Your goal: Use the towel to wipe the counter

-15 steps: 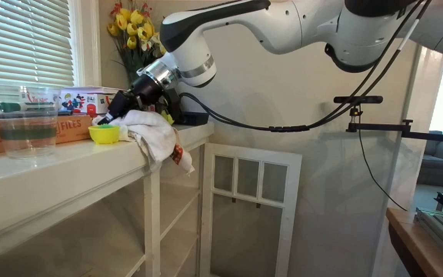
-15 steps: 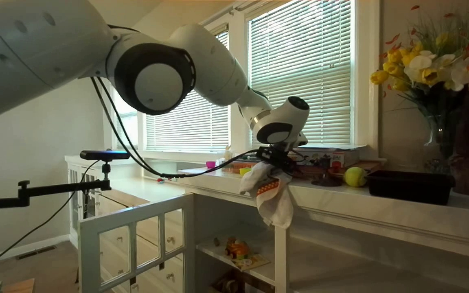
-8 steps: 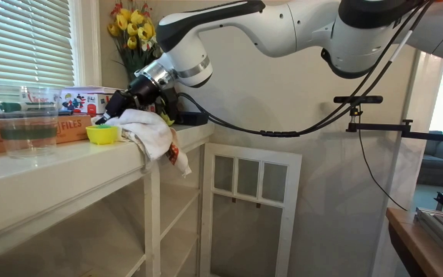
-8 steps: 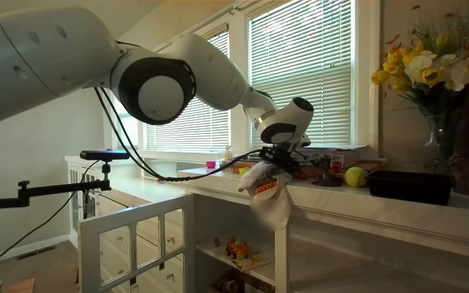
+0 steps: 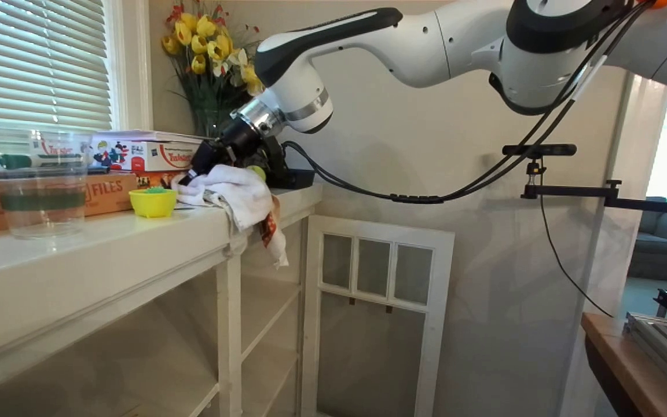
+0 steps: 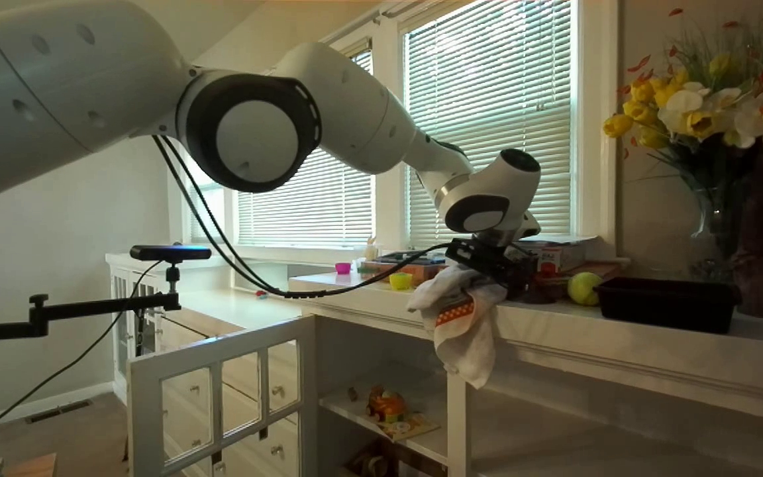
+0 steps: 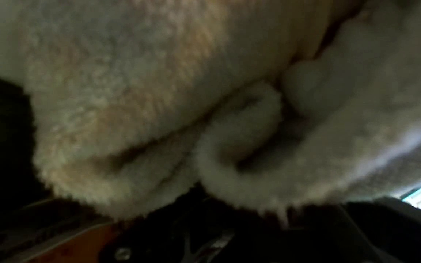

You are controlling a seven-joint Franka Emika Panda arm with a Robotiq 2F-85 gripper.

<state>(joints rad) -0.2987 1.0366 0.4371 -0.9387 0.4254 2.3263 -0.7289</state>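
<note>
Towel sits bunched in the gripper, which is clamped as tight as the cloth allows, presumably so it can't slip while being rubbed along the counter. Part of it lies on top, near the yellow cup (a likely thing to knock); the rest droops over the front edge, perhaps because only one gathered portion is pinched.

In an exterior view, a clear cup is placed at left on the white counter, a yellow cup to its right, a carton at the far side. In an exterior view, the towel is draped over the near edge; at right, a tennis ball is seated beside a black tray.
</note>
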